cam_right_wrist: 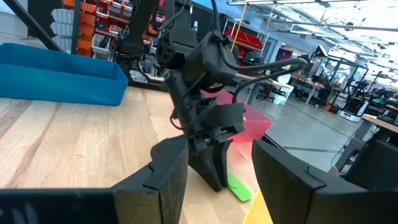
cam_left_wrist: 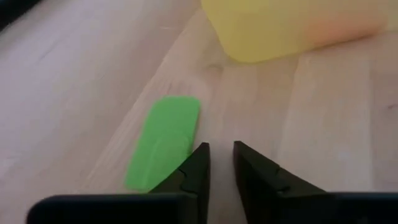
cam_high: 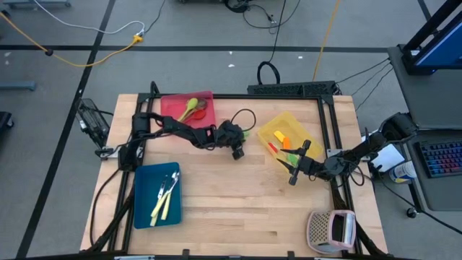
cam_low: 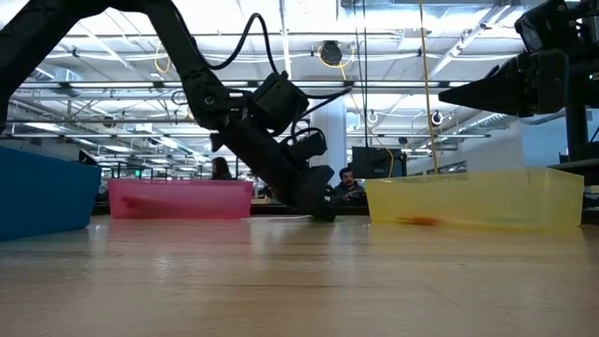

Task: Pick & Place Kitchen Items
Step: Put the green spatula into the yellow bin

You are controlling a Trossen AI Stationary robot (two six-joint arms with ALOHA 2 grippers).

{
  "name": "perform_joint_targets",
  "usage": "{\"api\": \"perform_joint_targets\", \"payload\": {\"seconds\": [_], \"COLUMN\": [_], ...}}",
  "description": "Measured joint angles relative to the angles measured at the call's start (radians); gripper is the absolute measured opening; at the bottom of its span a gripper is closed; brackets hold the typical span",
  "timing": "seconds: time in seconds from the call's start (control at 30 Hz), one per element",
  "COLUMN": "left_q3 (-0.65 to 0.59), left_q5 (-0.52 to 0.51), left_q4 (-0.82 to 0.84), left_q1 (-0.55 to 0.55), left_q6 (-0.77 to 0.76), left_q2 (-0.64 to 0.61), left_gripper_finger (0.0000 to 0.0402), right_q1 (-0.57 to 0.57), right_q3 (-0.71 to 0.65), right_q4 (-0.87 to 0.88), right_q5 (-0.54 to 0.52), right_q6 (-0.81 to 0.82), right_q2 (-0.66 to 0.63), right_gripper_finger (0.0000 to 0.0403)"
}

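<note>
A green spatula head (cam_left_wrist: 165, 146) lies flat on the wooden table between the red tray (cam_high: 206, 97) and the yellow tray (cam_high: 271, 126). My left gripper (cam_left_wrist: 221, 158) is low over the table right beside it, with the fingers a narrow gap apart and only bare table between them. The head lies along the outer side of one finger. From the right wrist view the green piece (cam_right_wrist: 239, 190) shows at that gripper's tips. My right gripper (cam_high: 294, 173) waits open by the yellow tray's near side, level above the table. My left gripper slants down toward the table from the table's left. The outer side of one finger (cam_left_wrist: 196, 165) stands at the edge of the green spatula head (cam_left_wrist: 183, 155), which lies flat on the wood. I cannot tell whether the two touch.
The red tray holds a green spoon (cam_high: 189, 108). The yellow tray holds orange and green pieces (cam_high: 283, 143). A blue tray (cam_high: 144, 209) at the near left holds pale knives (cam_high: 162, 198). A perforated box (cam_high: 330, 230) stands at the near right corner. Bare wood lies between them.
</note>
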State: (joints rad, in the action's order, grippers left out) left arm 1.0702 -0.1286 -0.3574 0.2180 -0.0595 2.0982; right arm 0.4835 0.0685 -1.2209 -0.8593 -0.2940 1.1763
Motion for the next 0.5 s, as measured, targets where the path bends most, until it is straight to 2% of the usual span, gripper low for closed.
{"api": "perform_joint_targets", "payload": {"seconds": [0.13, 0.37, 0.5], "left_q3": [-0.004, -0.002, 0.001], "left_q5": [-0.077, -0.083, -0.108], "left_q4": [0.011, 0.051, 0.030], "left_q1": [-0.014, -0.024, -0.016], "left_q6": [0.046, 0.139, 0.211], "left_q2": [-0.031, -0.091, -0.108], "left_gripper_finger": [0.0106, 0.0177, 0.0202], "right_q1": [0.000, 0.000, 0.000], "right_q3": [0.000, 0.000, 0.000], "right_q4": [0.001, 0.006, 0.006], "right_q5": [0.000, 0.000, 0.001], "right_q6": [0.013, 0.013, 0.013], "right_q2": [0.000, 0.000, 0.000], "right_gripper_finger": [0.0171, 0.0171, 0.0171]}}
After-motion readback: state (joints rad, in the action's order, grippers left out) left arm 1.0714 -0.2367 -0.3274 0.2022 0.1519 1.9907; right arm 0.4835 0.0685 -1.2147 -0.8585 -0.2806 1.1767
